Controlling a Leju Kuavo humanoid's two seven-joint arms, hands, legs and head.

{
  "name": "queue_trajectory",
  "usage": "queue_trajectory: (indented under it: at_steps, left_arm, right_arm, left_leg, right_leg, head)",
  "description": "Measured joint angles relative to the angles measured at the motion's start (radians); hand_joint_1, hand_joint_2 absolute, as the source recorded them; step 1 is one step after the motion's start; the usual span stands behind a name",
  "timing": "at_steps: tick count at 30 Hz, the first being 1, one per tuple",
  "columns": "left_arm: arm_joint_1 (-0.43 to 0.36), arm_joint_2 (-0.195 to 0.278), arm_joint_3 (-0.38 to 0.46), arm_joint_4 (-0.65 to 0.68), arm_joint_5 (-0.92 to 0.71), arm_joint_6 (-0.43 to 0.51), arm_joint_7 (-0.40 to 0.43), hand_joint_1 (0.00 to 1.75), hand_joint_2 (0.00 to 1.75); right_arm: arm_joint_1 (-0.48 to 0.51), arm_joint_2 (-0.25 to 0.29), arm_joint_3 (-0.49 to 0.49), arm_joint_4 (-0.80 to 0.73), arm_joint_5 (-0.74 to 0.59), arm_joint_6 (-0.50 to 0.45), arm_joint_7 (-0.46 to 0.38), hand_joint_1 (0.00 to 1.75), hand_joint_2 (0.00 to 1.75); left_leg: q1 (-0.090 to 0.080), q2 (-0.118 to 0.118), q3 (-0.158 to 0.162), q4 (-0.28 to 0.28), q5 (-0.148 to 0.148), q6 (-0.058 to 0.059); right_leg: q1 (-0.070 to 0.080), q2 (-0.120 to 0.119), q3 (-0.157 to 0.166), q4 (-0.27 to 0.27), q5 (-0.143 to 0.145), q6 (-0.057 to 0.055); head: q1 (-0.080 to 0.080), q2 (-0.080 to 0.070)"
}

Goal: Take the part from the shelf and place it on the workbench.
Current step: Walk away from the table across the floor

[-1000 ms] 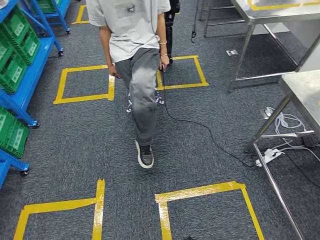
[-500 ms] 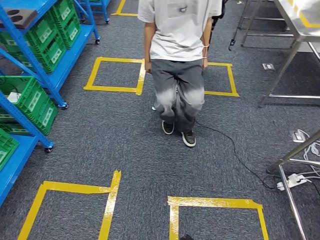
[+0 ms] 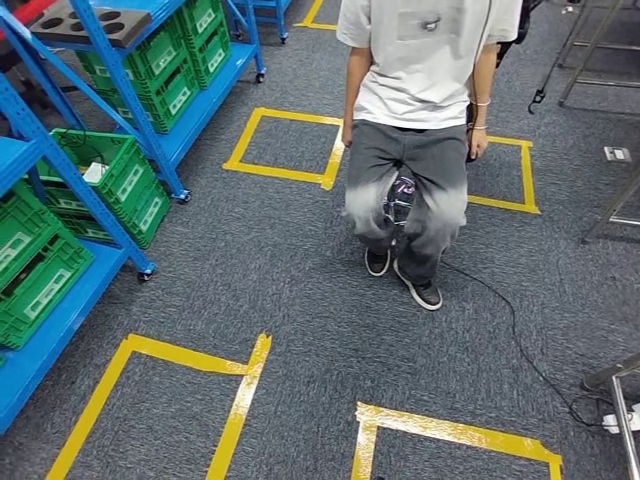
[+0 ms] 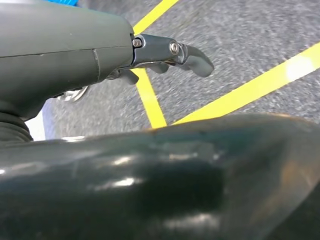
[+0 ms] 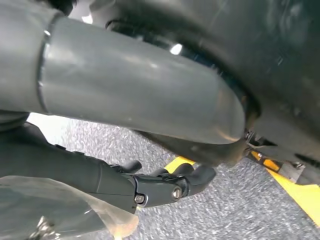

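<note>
1. Leftmost: blue shelf point(image 3: 113, 75), ahead-left of the robot, holding green bins point(image 3: 121, 180) and a dark holed tray point(image 3: 90, 22); which item is the part cannot be told.
2. Left hand point(image 4: 166, 52): nearer the shelf, hanging over the floor, fingers apart, empty.
3. Right hand point(image 5: 166, 185): hanging, fingers loosely extended, empty.

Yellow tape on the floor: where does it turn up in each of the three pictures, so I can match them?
Head view: yellow tape outlines squares, two along the bottom edge and two further off beside the person.
Left wrist view: two tape strips meet at mid-picture, past the hand's dark fingers.
Right wrist view: a tape strip at the lower right edge.
Shared landmark: the grey carpet under the tape.
</note>
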Motion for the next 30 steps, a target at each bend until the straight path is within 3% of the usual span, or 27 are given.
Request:
queue_trajectory:
  at_steps: [2,3,4,5,7,9,12,14,16,18,19,21,23,25,27,28,30]
  left_arm:
    - [0.000,0.001,0.007,0.000,0.010,-0.001,0.008,0.00,0.00]
    - [0.002,0.003,0.012,0.000,0.015,-0.002,0.011,0.00,0.00]
    - [0.005,0.005,0.016,0.000,0.020,-0.002,0.013,0.00,0.00]
    - [0.008,0.009,0.021,0.000,0.030,0.001,0.013,0.00,0.00]
    - [0.009,0.016,0.045,0.000,0.083,0.020,0.000,0.00,0.00]
    - [0.004,0.022,0.088,0.000,0.140,0.048,-0.020,0.00,0.00]
    - [0.006,0.034,0.136,0.000,0.156,0.071,-0.037,0.00,0.00]
    - [0.006,0.041,0.152,0.000,0.157,0.076,-0.041,0.00,0.00]
    - [0.002,0.043,0.164,0.000,0.156,0.078,-0.043,0.00,0.00]
    - [0.000,0.041,0.170,0.000,0.153,0.072,-0.037,0.00,0.00]
    - [0.001,0.040,0.172,0.000,0.150,0.067,-0.030,0.00,0.00]
    - [0.003,0.038,0.173,0.000,0.138,0.056,-0.012,0.00,0.00]
    - [0.002,0.037,0.174,0.000,0.128,0.050,-0.002,0.00,0.00]
    - [0.002,0.037,0.174,0.000,0.124,0.047,0.001,0.00,0.00]
    - [0.007,0.038,0.174,0.001,0.124,0.046,0.002,0.00,0.00]
    - [0.009,0.038,0.174,0.001,0.124,0.046,0.002,0.00,0.00]
    - [0.007,0.038,0.174,0.001,0.124,0.045,0.002,0.00,0.00]
  right_arm:
    - [0.003,0.000,0.000,0.000,0.002,-0.026,-0.020,0.00,0.00]
    - [0.003,-0.001,0.000,0.000,0.002,-0.037,-0.030,0.00,0.00]
    - [0.002,-0.001,0.000,0.000,0.002,-0.043,-0.037,0.00,0.00]
    - [0.001,-0.001,0.000,0.000,0.004,-0.045,-0.041,0.00,0.00]
    - [0.000,-0.001,0.000,0.000,0.008,-0.040,-0.041,0.00,0.00]
    - [0.000,-0.001,0.000,0.000,0.014,-0.031,-0.035,0.00,0.00]
    - [-0.004,-0.001,0.000,-0.001,0.020,-0.021,-0.026,0.00,0.00]
    - [-0.004,-0.002,0.000,-0.002,0.021,-0.018,-0.024,0.00,0.00]
    - [-0.001,-0.002,0.000,-0.002,0.023,-0.014,-0.021,0.00,0.00]
    - [0.002,-0.002,0.000,-0.002,0.030,-0.021,-0.029,0.00,0.00]
    - [0.003,-0.002,0.000,-0.002,0.035,-0.031,-0.041,0.00,0.00]
    - [0.004,-0.002,0.001,-0.002,0.039,-0.052,-0.069,0.00,0.00]
    - [0.005,-0.002,0.002,-0.001,0.039,-0.058,-0.081,0.00,0.00]
    - [0.006,-0.002,0.003,0.000,0.039,-0.058,-0.084,0.00,0.00]
    - [0.005,-0.002,0.004,0.000,0.039,-0.058,-0.086,0.00,0.00]
    - [0.004,-0.001,0.005,0.000,0.039,-0.058,-0.086,0.00,0.00]
    - [0.005,0.000,0.006,0.000,0.039,-0.058,-0.088,0.00,0.00]
  left_leg:
    - [0.003,0.017,-0.060,0.123,-0.048,-0.005]
    - [0.004,0.019,-0.074,0.150,-0.049,-0.005]
    - [0.005,0.021,-0.068,0.138,-0.030,-0.005]
    - [0.004,0.027,-0.045,0.089,0.004,-0.002]
    - [-0.004,0.069,0.021,-0.044,0.062,0.008]
    - [-0.016,0.104,0.053,-0.113,0.072,0.019]
    - [-0.017,0.082,0.058,-0.127,0.068,0.031]
    - [-0.010,0.059,0.067,-0.139,0.073,0.041]
    - [-0.007,0.035,0.070,-0.142,0.075,0.047]
    - [-0.006,0.008,0.070,-0.142,0.074,0.048]
    - [-0.006,-0.006,0.071,-0.141,0.074,0.047]
    - [-0.002,-0.034,0.075,-0.138,0.070,0.042]
    - [-0.001,-0.060,0.071,-0.129,0.065,0.032]
    - [0.000,-0.082,0.061,-0.124,0.066,0.020]
    - [0.003,-0.095,0.055,-0.122,0.068,0.011]
    - [0.002,-0.081,0.050,-0.111,0.061,0.007]
    - [0.000,-0.026,0.017,-0.038,0.019,-0.002]
  right_leg:
    - [0.004,-0.033,0.003,0.000,-0.005,-0.006]
    - [0.005,-0.047,0.005,0.000,-0.007,-0.007]
    - [0.006,-0.060,0.007,0.000,-0.010,-0.007]
    - [0.007,-0.072,0.011,0.000,-0.013,-0.007]
    - [0.011,-0.095,0.020,0.000,-0.021,-0.002]
    - [0.015,-0.117,0.024,0.000,-0.028,0.007]
    - [0.016,-0.139,0.037,-0.001,-0.039,0.021]
    - [0.012,-0.094,0.022,0.042,-0.070,0.030]
    - [0.009,-0.033,-0.041,0.164,-0.127,0.034]
    - [0.008,-0.014,-0.106,0.270,-0.152,0.036]
    - [0.008,-0.011,-0.119,0.276,-0.135,0.036]
    - [0.005,0.004,-0.088,0.175,-0.053,0.038]
    - [-0.001,0.051,-0.038,0.056,-0.001,0.038]
    - [-0.002,0.076,-0.018,0.019,-0.002,0.031]
    - [-0.001,0.055,-0.013,0.013,0.000,0.019]
    - [-0.001,0.043,-0.010,0.011,0.000,0.012]
    - [-0.001,0.014,-0.004,0.006,-0.001,0.000]
  head:
    - [-0.001,0.000]
    - [-0.001,0.000]
    - [-0.001,0.000]
    - [-0.001,0.000]
    - [-0.001,0.000]
    - [0.000,0.000]
    - [0.003,0.000]
    - [0.005,0.000]
    - [0.010,0.000]
    - [0.011,0.000]
    - [0.011,0.000]
    - [0.011,0.000]
    - [0.011,0.000]
    - [0.012,0.000]
    - [0.011,0.000]
    - [0.008,0.000]
    - [0.000,0.000]
